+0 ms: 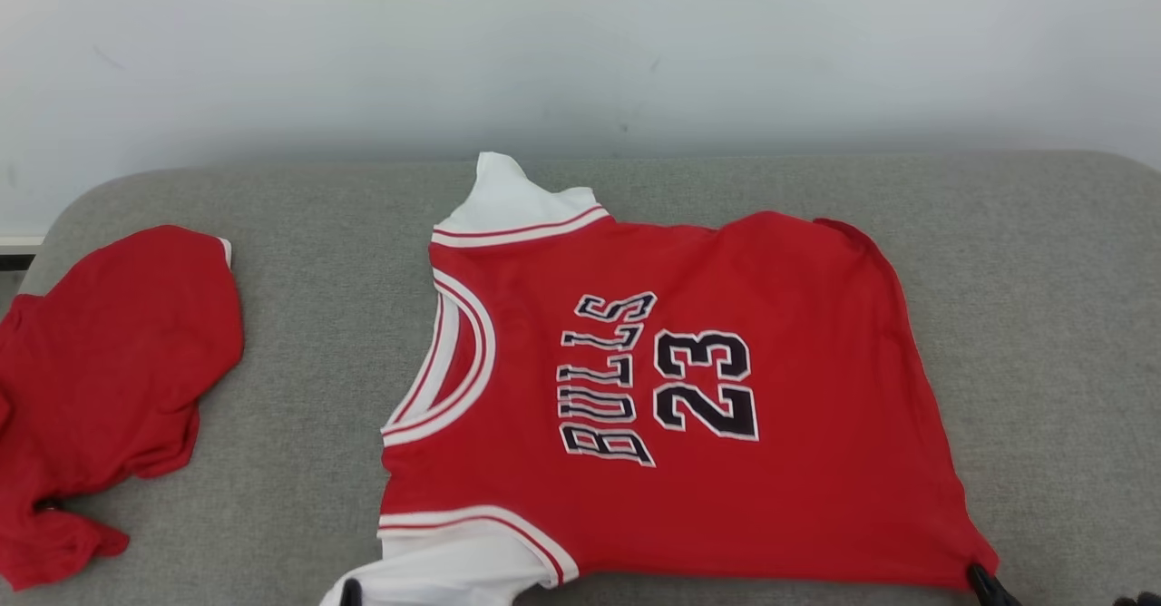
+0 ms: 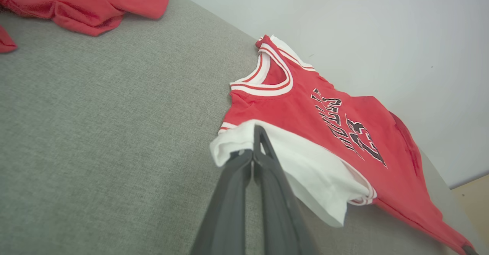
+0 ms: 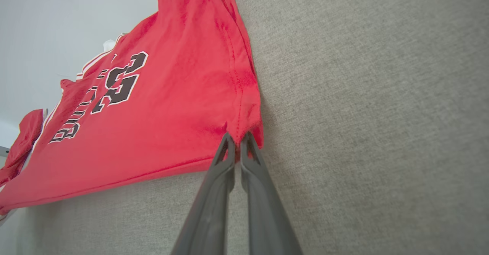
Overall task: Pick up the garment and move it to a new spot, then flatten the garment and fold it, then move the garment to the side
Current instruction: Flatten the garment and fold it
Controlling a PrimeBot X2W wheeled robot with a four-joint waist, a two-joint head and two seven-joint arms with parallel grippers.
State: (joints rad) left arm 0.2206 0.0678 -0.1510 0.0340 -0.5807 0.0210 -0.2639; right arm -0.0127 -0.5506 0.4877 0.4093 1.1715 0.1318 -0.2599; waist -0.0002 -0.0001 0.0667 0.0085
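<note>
Jersey (image 1: pixel 726 388), red with "BULLS 23" on it, lies spread face up on the grey fabric cushion (image 1: pixel 299 388), turned sideways: its white-trimmed collar (image 1: pixel 453 361) points left and its hem runs down the right side. The far edge reaches toward the white wall (image 1: pixel 580 43). The left gripper (image 2: pixel 253 148) sits at the jersey's near left corner, its 2 dark fingers pressed together on the edge of the white sleeve (image 2: pixel 305 171), one finger lying on top of the cloth. The right gripper (image 3: pixel 237 138) sits at the near right corner, jaws pinched tight on the red hem corner (image 3: pixel 250 127), where the fabric puckers between the tips. The printed chest lies between the 2 grippers and farther away. A second red garment (image 1: pixel 100 379) lies crumpled at the cushion's left end, well apart from the jersey.
</note>
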